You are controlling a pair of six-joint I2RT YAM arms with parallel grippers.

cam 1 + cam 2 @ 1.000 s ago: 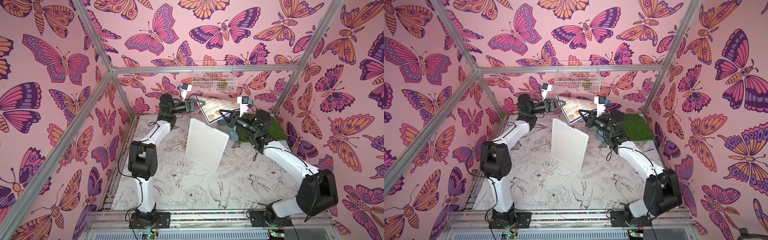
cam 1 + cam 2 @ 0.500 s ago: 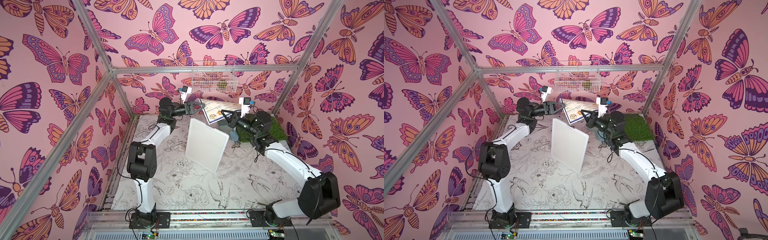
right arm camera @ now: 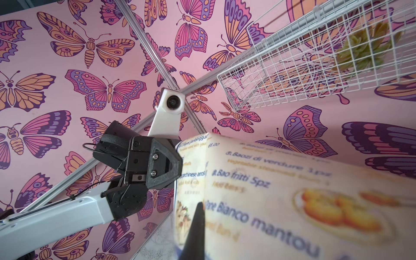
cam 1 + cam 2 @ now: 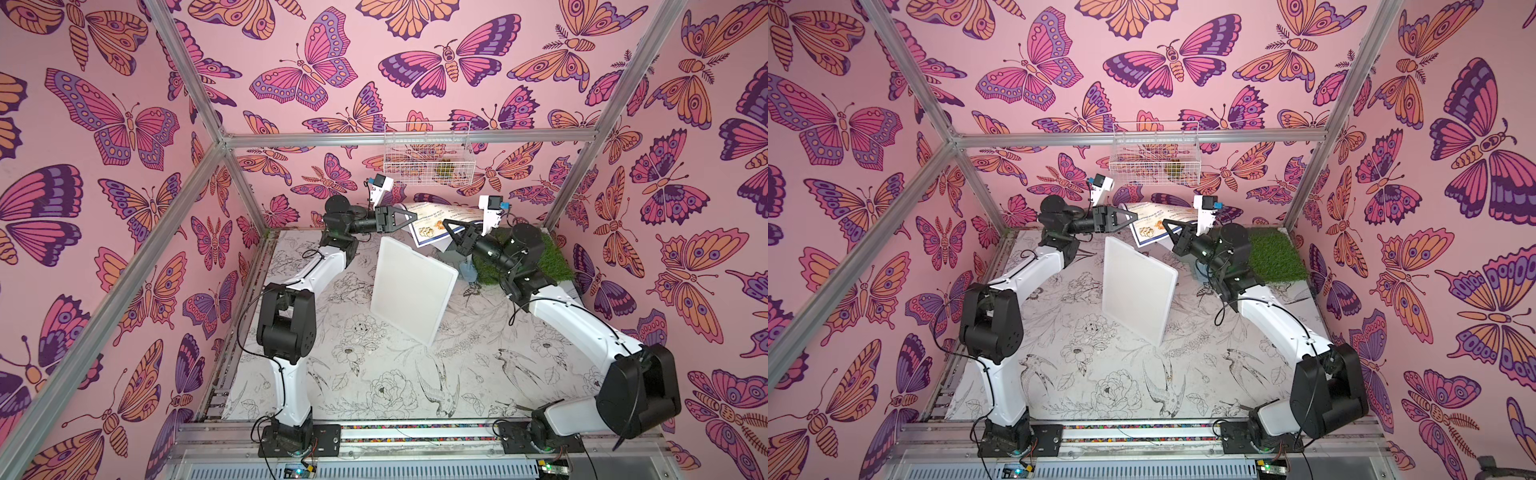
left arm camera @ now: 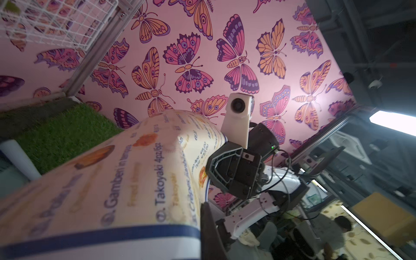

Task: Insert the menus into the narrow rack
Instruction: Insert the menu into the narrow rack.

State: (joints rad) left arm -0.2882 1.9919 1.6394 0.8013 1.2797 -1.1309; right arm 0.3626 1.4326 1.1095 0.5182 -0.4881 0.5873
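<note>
The menus [image 4: 432, 219] show as one cream sheet with a blue border, held up in the air near the back wall and bowed between both grippers. My left gripper [image 4: 415, 217] is shut on its left edge. My right gripper [image 4: 445, 223] is shut on its lower right part. The left wrist view has the sheet [image 5: 112, 180] pressed against a dark finger [image 5: 210, 227]. In the right wrist view the printed sheet [image 3: 292, 191] lies against a finger [image 3: 195, 229]. The narrow rack [image 4: 411, 291], a flat white slab, stands tilted on the table just below and in front of the menu.
A white wire basket [image 4: 428, 153] holding a green plant hangs on the back wall above the grippers. A patch of artificial grass [image 4: 544, 257] lies at the back right under the right arm. Pink butterfly walls and metal posts close in the floral table [image 4: 374, 382].
The left jaws, part open beside the menu's edge earlier, have closed on it. The right gripper has kept its hold, and the menu has stayed at about the same height.
</note>
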